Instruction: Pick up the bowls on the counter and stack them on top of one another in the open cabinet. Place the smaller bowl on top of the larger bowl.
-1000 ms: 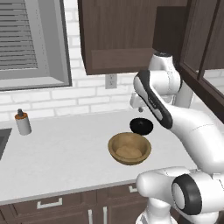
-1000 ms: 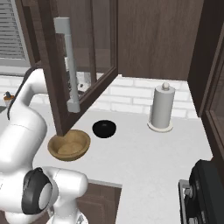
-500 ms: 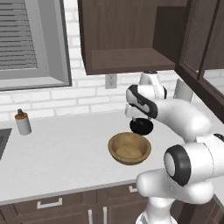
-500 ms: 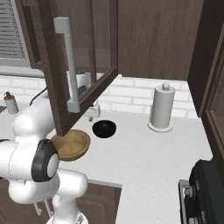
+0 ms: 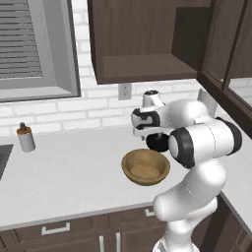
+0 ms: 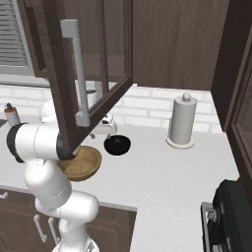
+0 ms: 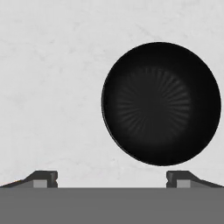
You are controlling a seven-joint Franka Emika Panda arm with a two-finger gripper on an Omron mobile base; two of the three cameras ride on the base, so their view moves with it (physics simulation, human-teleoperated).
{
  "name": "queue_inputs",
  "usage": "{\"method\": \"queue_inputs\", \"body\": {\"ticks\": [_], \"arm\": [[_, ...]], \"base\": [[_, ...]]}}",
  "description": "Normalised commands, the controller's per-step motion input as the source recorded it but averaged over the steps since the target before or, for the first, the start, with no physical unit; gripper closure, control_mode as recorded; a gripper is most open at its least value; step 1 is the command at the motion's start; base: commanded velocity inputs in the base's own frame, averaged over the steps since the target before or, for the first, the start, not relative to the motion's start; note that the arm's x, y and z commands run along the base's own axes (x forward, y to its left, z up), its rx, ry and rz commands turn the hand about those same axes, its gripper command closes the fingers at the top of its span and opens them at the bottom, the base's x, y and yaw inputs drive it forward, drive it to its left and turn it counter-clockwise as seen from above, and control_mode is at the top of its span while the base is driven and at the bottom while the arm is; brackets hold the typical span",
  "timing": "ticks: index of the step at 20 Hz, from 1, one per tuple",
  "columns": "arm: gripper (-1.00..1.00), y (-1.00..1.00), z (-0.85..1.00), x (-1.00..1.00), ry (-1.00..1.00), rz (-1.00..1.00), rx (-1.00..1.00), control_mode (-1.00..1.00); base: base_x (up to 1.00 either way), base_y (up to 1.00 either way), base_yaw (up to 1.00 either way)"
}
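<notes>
Swinging down from its raised pose, the arm is now folding low, the gripper (image 7: pixel 111 178) hovering above the smaller bowl (image 7: pixel 161 103), fingers spread wide. That black bowl is sitting on the counter (image 5: pixel 74 172) just behind the larger bowl (image 5: pixel 145 167) (both untouched). Since it is lying off-centre toward one fingertip, shifting sideways before descending would be wise.

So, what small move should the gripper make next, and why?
Probably shift toward the black bowl and descend: the open gripper hovers above the counter, and the bowl lies off-centre, nearer one fingertip.
</notes>
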Motion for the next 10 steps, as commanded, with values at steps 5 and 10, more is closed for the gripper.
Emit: {"method": "queue_inputs", "body": {"ticks": [5, 10], "arm": [[-1.0, 0.0, -0.71, 0.63, 0.0, -0.02, -0.07, -1.0], [-1.0, -0.02, -0.49, 0.34, 0.0, 0.0, -0.01, -1.0]], "base": [[0.0, 0.0, 0.0], [0.0, 0.0, 0.0]]}}
